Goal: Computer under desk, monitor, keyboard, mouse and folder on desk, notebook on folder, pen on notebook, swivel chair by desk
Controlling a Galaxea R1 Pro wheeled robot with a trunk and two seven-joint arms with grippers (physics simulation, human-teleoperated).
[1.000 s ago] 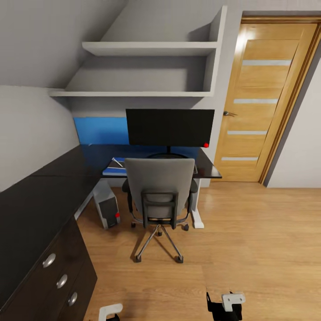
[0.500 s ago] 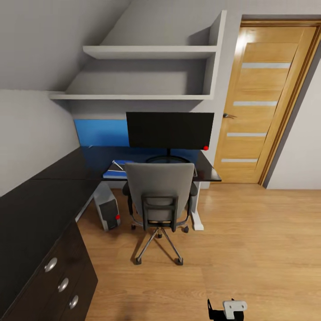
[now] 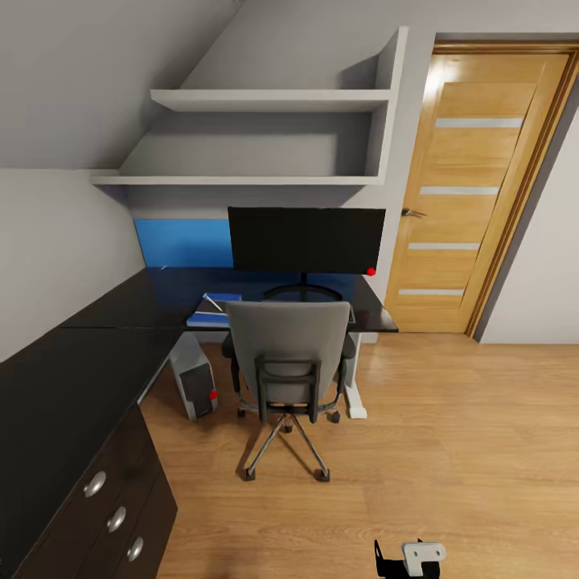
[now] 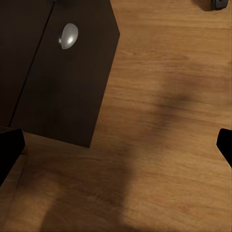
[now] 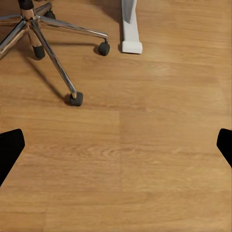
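Observation:
The monitor [image 3: 305,239] stands on the black L-shaped desk [image 3: 88,354]. The swivel chair [image 3: 288,347] is pushed in at the desk, its back toward me. To its left on the desktop lies the blue folder [image 3: 201,317] with the white pen [image 3: 211,302] on it; the notebook is too small to tell. The chair back hides the keyboard and mouse. The computer [image 3: 194,376] stands on the floor under the desk. Both grippers hang open over the wood floor: the left gripper [image 4: 116,145] beside the drawer unit [image 4: 63,72], the right gripper [image 5: 116,145] near the chair's star base [image 5: 46,36].
A wooden door [image 3: 474,185] is shut at the right. Two white shelves [image 3: 265,100] hang above the monitor. Open wood floor [image 3: 450,450] spreads right of the chair. A white desk foot [image 5: 129,29] stands by the casters. Part of my right arm [image 3: 408,556] juts in at the bottom edge.
The whole head picture has shifted down a little, so the camera moved. A white part of my left arm slid off the bottom edge. Desk, chair and monitor kept their places.

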